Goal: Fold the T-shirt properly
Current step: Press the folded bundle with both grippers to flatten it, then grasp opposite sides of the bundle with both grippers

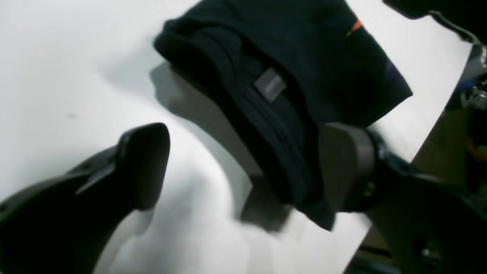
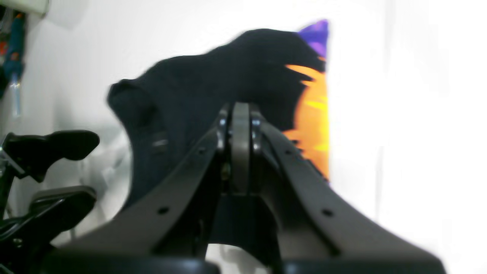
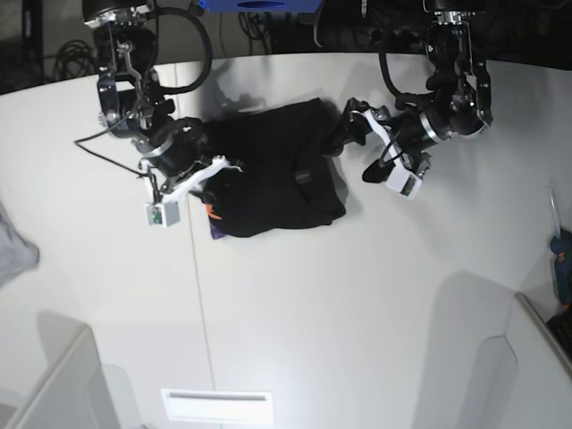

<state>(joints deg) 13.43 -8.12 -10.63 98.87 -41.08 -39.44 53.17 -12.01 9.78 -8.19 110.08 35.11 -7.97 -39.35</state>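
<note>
The black T-shirt [image 3: 277,170] lies folded into a compact bundle on the white table [image 3: 295,313]. A grey neck label [image 1: 269,84] shows in the left wrist view, where the shirt [image 1: 304,57] reaches the right finger. My left gripper [image 1: 245,167] is open at the shirt's edge, and it also shows in the base view [image 3: 350,143]. My right gripper [image 2: 240,110] is shut at the shirt's other edge [image 3: 217,172], its tips well above the black cloth [image 2: 213,80]. An orange-and-purple print [image 2: 314,114] shows beside them.
A small light grey cloth [image 3: 13,250] lies at the table's left edge. A blue tool [image 3: 561,255] sits off the right edge. The table edge [image 1: 414,148] runs close past the left gripper. The left gripper's open fingers [image 2: 57,146] show in the right wrist view.
</note>
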